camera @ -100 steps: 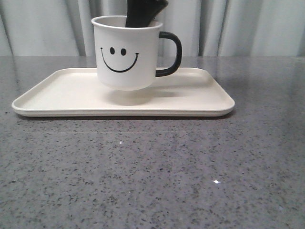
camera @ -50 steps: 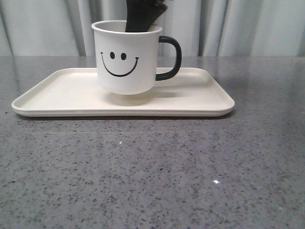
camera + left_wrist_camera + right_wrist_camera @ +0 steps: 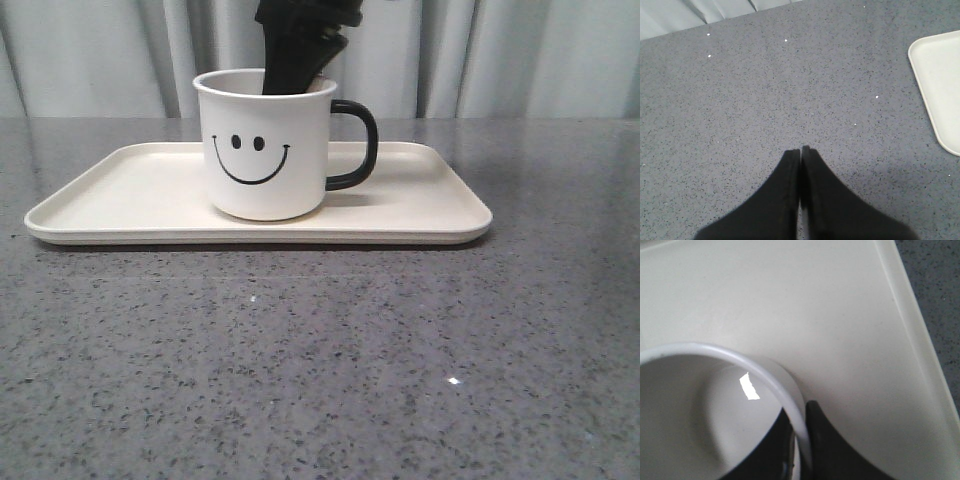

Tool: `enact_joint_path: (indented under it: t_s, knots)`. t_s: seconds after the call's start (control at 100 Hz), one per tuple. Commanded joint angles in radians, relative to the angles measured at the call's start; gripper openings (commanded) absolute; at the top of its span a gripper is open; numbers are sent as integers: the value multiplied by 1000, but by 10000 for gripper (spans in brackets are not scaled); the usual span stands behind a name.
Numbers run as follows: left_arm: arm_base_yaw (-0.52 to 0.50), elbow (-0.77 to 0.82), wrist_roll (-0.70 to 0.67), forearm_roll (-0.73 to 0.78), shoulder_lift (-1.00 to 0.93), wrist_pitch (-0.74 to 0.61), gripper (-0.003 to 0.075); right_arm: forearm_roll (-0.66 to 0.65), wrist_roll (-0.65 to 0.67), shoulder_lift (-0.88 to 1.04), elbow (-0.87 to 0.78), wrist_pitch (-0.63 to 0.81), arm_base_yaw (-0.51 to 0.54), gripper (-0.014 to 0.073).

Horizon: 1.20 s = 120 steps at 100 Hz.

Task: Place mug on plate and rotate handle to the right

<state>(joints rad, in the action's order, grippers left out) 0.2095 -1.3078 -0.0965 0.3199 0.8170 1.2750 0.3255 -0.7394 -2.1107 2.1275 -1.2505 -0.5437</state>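
I am reaching down into the mug (image 3: 265, 145) with my right gripper (image 3: 801, 437). One finger is sitting inside the cup and the other outside it, and the thin white rim is running between the two. The fingers are standing close on either side of that wall, but I cannot tell whether they are pressing on it or only flanking it.

The mug is standing upright on the plate (image 3: 420, 205), its base flat on the surface, a little left of the plate's middle and between its long edges. The smiley face is looking toward the front edge of the table (image 3: 320, 370), and the handle (image 3: 352, 145) is sticking out toward the plate's right end. In my right wrist view the mug's rim is curving across the plate's bare cream surface, with the plate's raised edge and a strip of grey speckled table beyond it.

My left gripper (image 3: 800, 150) is hovering over bare table, its two black fingers pressed together with nothing between them. One rounded corner of the plate is showing near it, well apart from the fingertips.
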Motion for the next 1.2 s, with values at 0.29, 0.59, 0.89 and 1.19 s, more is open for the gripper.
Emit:
enact_joint_path:
  t_s: [0.29, 0.59, 0.89, 1.19]
  knots:
    - [-3, -21, -12, 12, -2, -24, -20, 31, -1, 61, 26, -85, -1, -120]
    - [-3, -21, -12, 12, -2, -24, -20, 30, 1, 61, 26, -85, -1, -119]
    - [-3, -21, -12, 11, -2, -20, -20, 30, 4, 61, 26, -85, -1, -119]
    - [-3, -21, -12, 11, -2, -19, -20, 27, 4, 61, 26, -85, -1, -119]
